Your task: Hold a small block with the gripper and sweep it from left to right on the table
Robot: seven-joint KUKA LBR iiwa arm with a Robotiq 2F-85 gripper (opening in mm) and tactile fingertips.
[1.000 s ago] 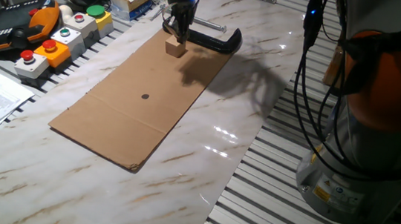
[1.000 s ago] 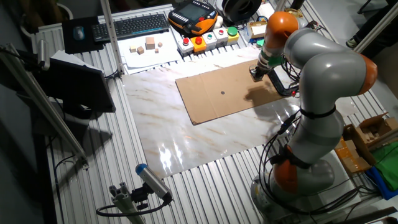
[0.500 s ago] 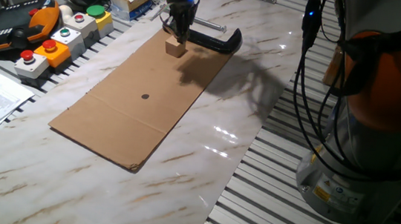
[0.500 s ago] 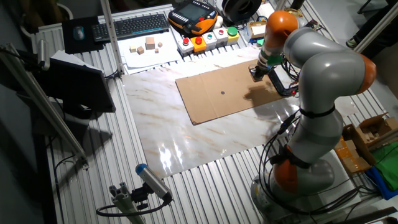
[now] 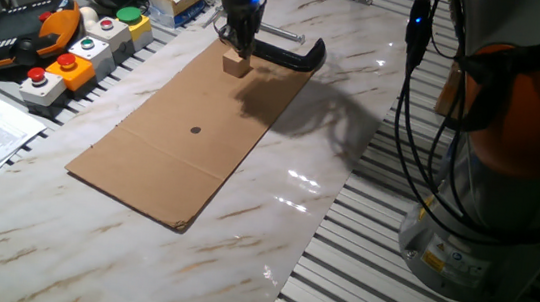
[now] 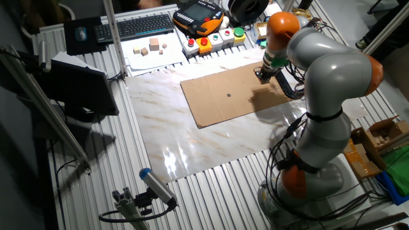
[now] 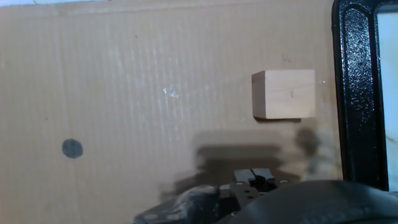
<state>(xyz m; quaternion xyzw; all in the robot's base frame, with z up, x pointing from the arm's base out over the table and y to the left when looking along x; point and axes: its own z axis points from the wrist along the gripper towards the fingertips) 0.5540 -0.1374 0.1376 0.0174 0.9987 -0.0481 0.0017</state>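
at the far end of a flat brown cardboard sheet (image 5: 187,127), the small block (image 5: 236,63) sits on the cardboard with the gripper (image 5: 238,43) directly over it, close to a black c-clamp (image 5: 291,51) that lies along the sheet's edge. from the hand view the small block (image 7: 283,94) rests flat and free on the cardboard, just beside the c-clamp (image 7: 356,93) and apart from it, while the fingers (image 7: 252,177) at the bottom of the picture appear pressed together with nothing between them. a dark dot (image 7: 72,148) marks the cardboard well away from the cube. the other fixed view shows the orange and grey arm bent over the table (image 6: 166,134), its gripper (image 6: 264,72) low over the sheet's corner. a row of button boxes (image 5: 79,51) stands along the table (image 5: 303,215) edge beside the cardboard.
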